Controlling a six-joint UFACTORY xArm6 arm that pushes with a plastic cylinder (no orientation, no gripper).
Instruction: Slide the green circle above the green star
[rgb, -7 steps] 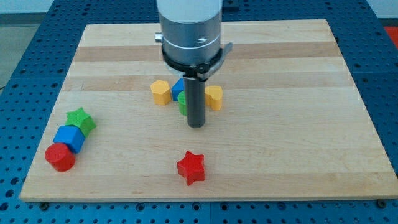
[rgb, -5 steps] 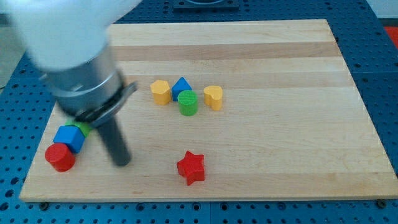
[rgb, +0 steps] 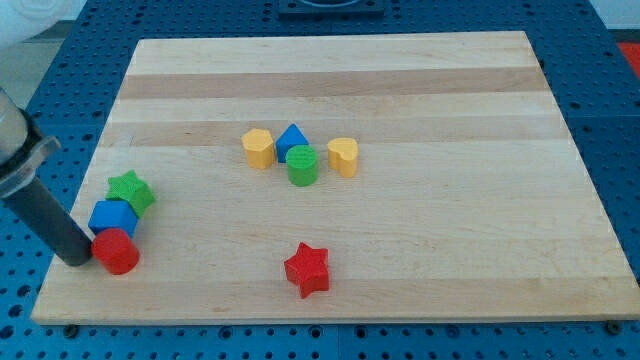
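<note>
Sitting at the board's (rgb: 420, 90) left edge, my tip (rgb: 74, 258) is touching or just beside the red cylinder (rgb: 118, 251), on its left side. No gripper on this rig, just the rod. Blue cube (rgb: 112, 217) and green star (rgb: 130, 191) are stacked up diagonally above the red one. Green circle (rgb: 302, 165) is mid-board, well apart from the star, tucked between a yellow block (rgb: 258, 147), blue triangle (rgb: 291, 138) and yellow heart (rgb: 343, 156). Red star (rgb: 307, 268) sits near the bottom

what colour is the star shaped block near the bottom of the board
Red. The red star sits alone near the view's bottom, plain in the camera view.
</note>
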